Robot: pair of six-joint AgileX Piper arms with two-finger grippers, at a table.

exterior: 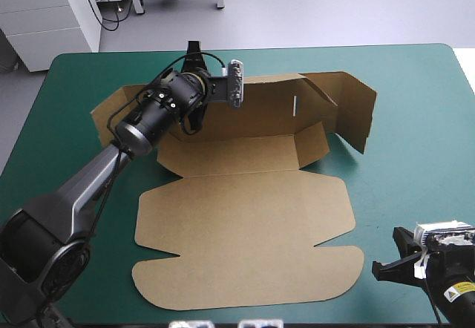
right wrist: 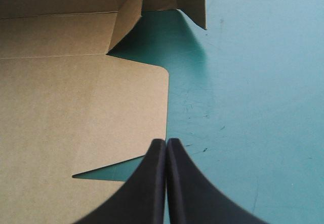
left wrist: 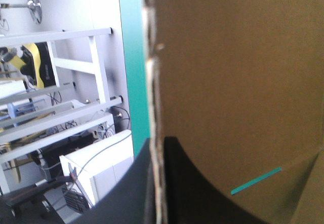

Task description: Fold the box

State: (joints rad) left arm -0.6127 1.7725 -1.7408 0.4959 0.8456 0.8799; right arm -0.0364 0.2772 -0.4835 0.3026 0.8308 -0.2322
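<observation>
FOLDING UNDER WAY: A cut sheet of plain brown corrugated board, the box [exterior: 245,224], lies across the middle of the table's teal-green cover [exterior: 415,157]. Its broad near panel and round-cornered flap are flat, while the far strip and the right-hand end panels stand raised. The left gripper [left wrist: 158,140] reaches in at the far wall, its two black fingers all but closed with the edge of the board pinched between them, one finger on each face. The right gripper [right wrist: 166,143] waits at the near right corner of the table with its fingers pressed together in a single point and nothing in them. It sits over bare cover just beside the lid's rounded corner, not touching it

The step in hand appears to be standing up the far wall, with the lid untouched. The next move likely calls for the left arm to bring that wall fully upright and turn it over the end flaps. The right arm would then come in to steady the right-hand panels, which lean loose and could fall back. A narrow slot [exterior: 295,105] cut in the far wall suggests a tab must be lined up there

No print or brand shows on the board; a yellow warning label [exterior: 454,292] on the right arm is too small to read
</observation>
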